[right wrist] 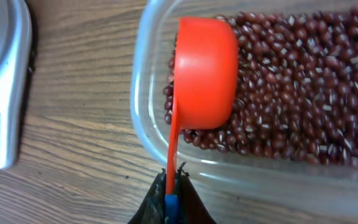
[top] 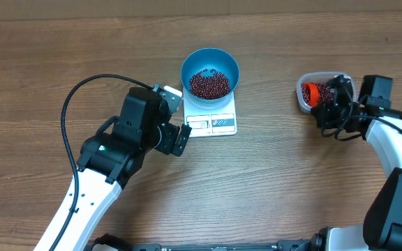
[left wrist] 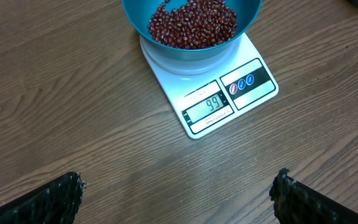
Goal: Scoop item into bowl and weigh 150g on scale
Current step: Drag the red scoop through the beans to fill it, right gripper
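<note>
Brown wood-grain table (top: 40, 63) runs under everything, and near its middle a blue bowl (top: 210, 70) sits on the white scale (top: 212, 123), covering the 12 o'clock end. The bowl carries a low heap of dark red beans (top: 209, 84) across its bottom. The scale's long axis runs from 12 to 6 o'clock in the overhead view. Its display and three round buttons sit on the 6 o'clock edge, and the digits look like 99. Well off at 3 o'clock from the scale is a clear plastic tub (top: 303, 96), with more of the same beans covering its floor. An orange-red scoop (right wrist: 207, 74) lies in the end of the tub nearer the scale. In the right wrist view its cup is at 12 o'clock with the rounded outside showing and the lower edge down among the beans, and the thin handle runs straight back to 6 o'clock. The right claw (right wrist: 171, 190) is pressed together on the end of that handle. The left claw (left wrist: 178, 202) hangs over bare wood at about 7 o'clock from the scale, fingers spread wide, gripping nothing and touching nothing.
</note>
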